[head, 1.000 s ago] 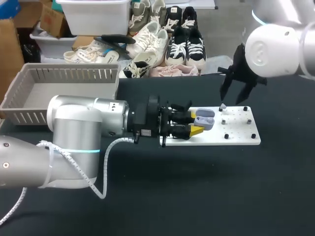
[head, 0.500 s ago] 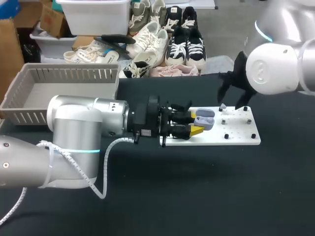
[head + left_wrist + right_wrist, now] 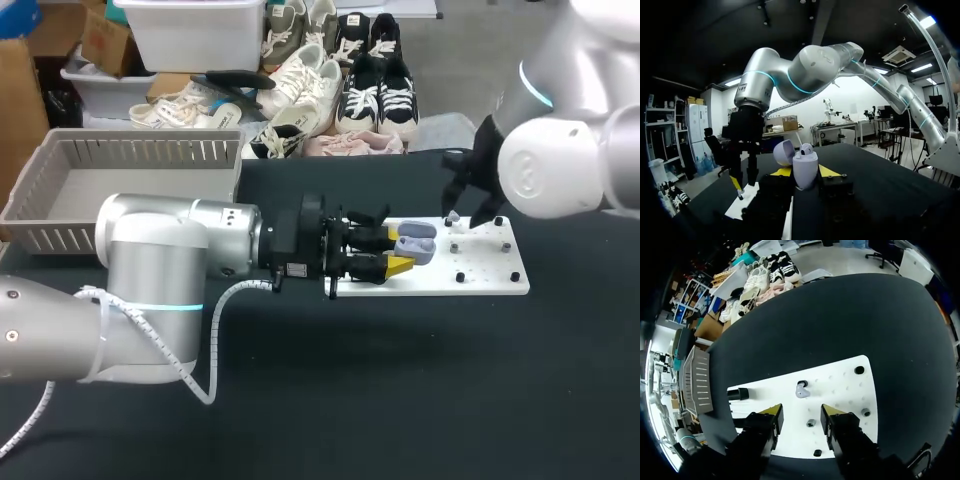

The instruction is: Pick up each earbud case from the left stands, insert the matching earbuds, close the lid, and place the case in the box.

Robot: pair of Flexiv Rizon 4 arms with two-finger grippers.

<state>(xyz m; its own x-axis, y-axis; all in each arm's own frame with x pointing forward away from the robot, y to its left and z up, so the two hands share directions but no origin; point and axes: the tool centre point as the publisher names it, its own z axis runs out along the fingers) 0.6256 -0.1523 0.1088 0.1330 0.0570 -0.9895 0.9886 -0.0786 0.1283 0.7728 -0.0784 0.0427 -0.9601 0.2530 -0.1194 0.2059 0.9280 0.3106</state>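
One earbud case (image 3: 415, 243), two earbuds (image 3: 801, 390), one white board (image 3: 485, 281), one basket (image 3: 130, 152).

My left arm (image 3: 160, 270) comes in from the lower left of the frame and lies level across the middle, wrist pointing toward the right. The left gripper (image 3: 392, 252) sits near the centre, its yellow tips pressed from both sides on the earbud case (image 3: 415, 243). My right arm (image 3: 550, 170) drops in from the upper right, its big white joint at the right edge, wrist turned down. The right gripper (image 3: 472, 214) hangs just right of centre, pointing downward, its fingers (image 3: 771, 415) spread apart
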